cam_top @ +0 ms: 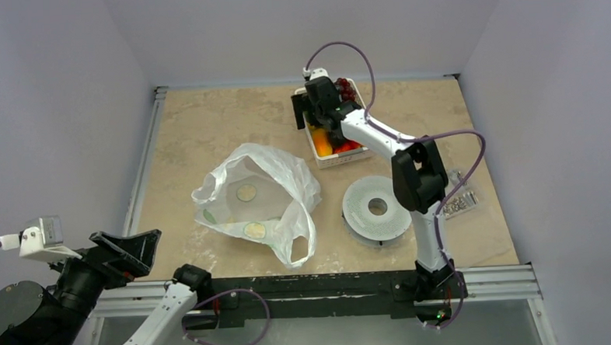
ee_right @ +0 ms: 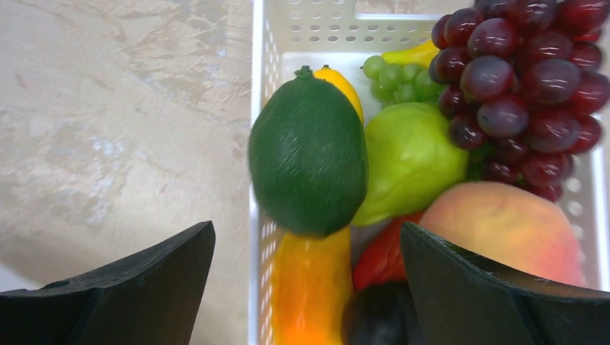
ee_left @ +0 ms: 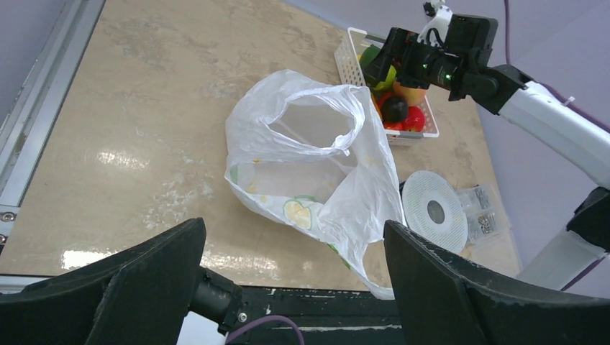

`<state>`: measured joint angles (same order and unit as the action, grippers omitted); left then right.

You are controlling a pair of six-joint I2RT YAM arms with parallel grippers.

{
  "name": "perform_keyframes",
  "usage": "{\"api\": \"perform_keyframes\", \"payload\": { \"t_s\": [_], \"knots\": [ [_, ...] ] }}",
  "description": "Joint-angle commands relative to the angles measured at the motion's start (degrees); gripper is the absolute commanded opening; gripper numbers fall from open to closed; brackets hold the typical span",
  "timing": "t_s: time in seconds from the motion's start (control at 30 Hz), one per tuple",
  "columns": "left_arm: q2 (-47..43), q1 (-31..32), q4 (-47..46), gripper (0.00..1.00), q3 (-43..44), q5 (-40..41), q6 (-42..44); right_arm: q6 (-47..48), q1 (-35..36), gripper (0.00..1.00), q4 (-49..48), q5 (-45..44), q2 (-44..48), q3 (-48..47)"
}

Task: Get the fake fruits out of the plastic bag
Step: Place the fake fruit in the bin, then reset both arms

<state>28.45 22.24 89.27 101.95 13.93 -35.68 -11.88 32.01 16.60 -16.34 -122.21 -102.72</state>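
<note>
Dark green, the avocado-shaped plastic fruit [ee_right: 308, 154] lay heaped on the other fake fruits [ee_right: 410, 158] against the left wall of the white lattice basket [ee_right: 257, 86], my right jaws spread wide above it, gripping nothing. Perched so high, it could roll over the wall onto the marbled table [ee_right: 108, 129]. The crinkly translucent plastic bag [cam_top: 261, 202] sat mid-table, seemingly empty; my left jaws hung open near the table's edge.

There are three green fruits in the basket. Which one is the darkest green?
The oval avocado-like fruit lying against the white basket side wall. The pear-like fruit beside it is lighter yellow-green, and the green grapes are small and pale.
</note>
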Motion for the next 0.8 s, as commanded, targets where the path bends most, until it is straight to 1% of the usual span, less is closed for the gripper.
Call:
{"api": "perform_keyframes", "payload": {
  "t_s": [0.0,0.1,0.27,0.4,0.53,0.63,0.77],
  "knots": [
    [-0.1,-0.1,-3.0,0.94,-0.7,0.6,2.1,0.7,2.5,0.99,3.6,-5.3,13.4,1.1],
    [0.2,-0.2,-3.3,0.95,0.0,0.3,2.8,-0.9,3.5,0.99,5.3,-4.0,22.9,6.9],
    [0.6,-0.1,-3.6,0.95,2.5,0.3,3.9,-2.7,4.9,0.99,5.9,3.8,40.6,18.4],
    [0.4,-0.1,-4.2,0.95,3.6,1.1,4.2,-3.5,5.2,0.99,6.7,6.5,55.0,25.2],
    [-0.2,-0.1,-5.2,0.95,2.9,1.9,4.3,-3.7,5.1,0.99,9.1,4.0,67.9,28.7],
    [-0.2,-0.1,-5.6,0.95,2.8,3.1,4.1,-3.6,5.1,0.99,8.3,1.0,77.6,31.6],
    [0.0,-0.1,-6.3,0.95,1.9,4.8,4.2,-3.6,5.2,0.99,11.2,-5.3,85.6,30.7]
  ]
}}
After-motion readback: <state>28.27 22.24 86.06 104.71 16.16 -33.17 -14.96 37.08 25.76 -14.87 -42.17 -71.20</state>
